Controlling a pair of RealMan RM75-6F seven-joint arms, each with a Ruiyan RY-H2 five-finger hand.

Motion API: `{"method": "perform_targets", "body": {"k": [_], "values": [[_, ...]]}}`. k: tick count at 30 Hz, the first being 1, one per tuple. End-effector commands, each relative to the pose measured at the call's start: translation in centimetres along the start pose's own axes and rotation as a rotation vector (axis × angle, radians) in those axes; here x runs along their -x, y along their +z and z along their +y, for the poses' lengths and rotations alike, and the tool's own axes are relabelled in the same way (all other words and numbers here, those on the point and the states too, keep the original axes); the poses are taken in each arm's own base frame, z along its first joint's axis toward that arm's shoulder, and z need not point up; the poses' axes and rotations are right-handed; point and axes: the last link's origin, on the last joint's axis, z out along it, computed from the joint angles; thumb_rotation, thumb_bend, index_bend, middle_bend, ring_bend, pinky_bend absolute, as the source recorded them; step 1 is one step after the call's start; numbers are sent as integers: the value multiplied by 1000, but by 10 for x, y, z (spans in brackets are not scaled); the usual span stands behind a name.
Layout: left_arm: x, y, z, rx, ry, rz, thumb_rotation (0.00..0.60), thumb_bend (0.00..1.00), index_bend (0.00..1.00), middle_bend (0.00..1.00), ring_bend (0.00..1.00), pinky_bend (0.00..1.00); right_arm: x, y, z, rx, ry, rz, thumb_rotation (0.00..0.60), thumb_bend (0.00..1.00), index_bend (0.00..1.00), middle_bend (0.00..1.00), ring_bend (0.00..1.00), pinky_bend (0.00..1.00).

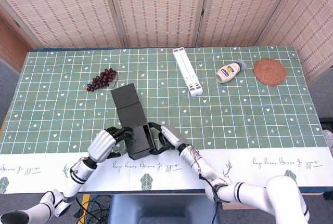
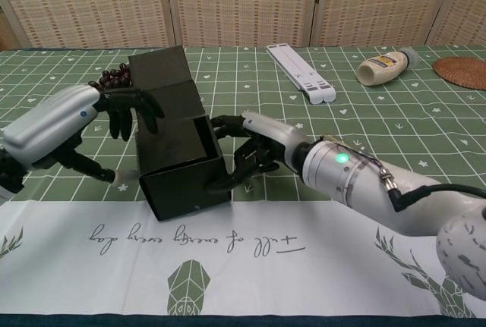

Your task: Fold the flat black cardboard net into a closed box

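At the table's near edge, left hand (image 2: 57,126) and right hand (image 2: 254,145) flank the black box (image 2: 178,164)

I see a black box (image 1: 133,125), a green white-gridded worktop (image 1: 250,115), dark red grapes (image 1: 102,79), a brown coaster (image 1: 269,71), silver hands with black fingers (image 2: 129,107).

Silver-shelled left robot hand (image 2: 57,126), right robot hand (image 2: 254,149), black fingers, green wrist light

obstacles: grapes (image 1: 102,79) behind box (image 1: 131,120) | stand (image 1: 187,71) right-rear, well apart
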Motion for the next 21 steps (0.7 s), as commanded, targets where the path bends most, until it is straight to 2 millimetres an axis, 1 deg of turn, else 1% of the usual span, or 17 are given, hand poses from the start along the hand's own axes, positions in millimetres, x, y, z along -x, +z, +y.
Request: {"method": "perform_targets", "body": {"k": [1, 7, 17, 21], "values": [[2, 1, 0, 9, -1, -14, 600, 0, 449, 343, 554, 550, 3, -2, 4, -6, -11, -10, 600, 200, 210, 334, 773, 1000], [4, 1, 1, 22, 3, -43, 600, 0, 466, 361, 554, 550, 4, -4, 10, -20, -24, -11, 600, 200, 211, 322, 773, 1000], [1, 0, 5, 36, 49, -54, 600, 0, 524, 407, 553, 550, 5, -8, 18, -30, -19, -5, 600, 200, 210, 316, 773, 1000], [-1, -4, 6, 28, 69, -44, 600, 0, 544, 420, 558, 550, 5, -8, 18, -34, -22, -4, 600, 200, 211, 316, 773, 1000]]}}
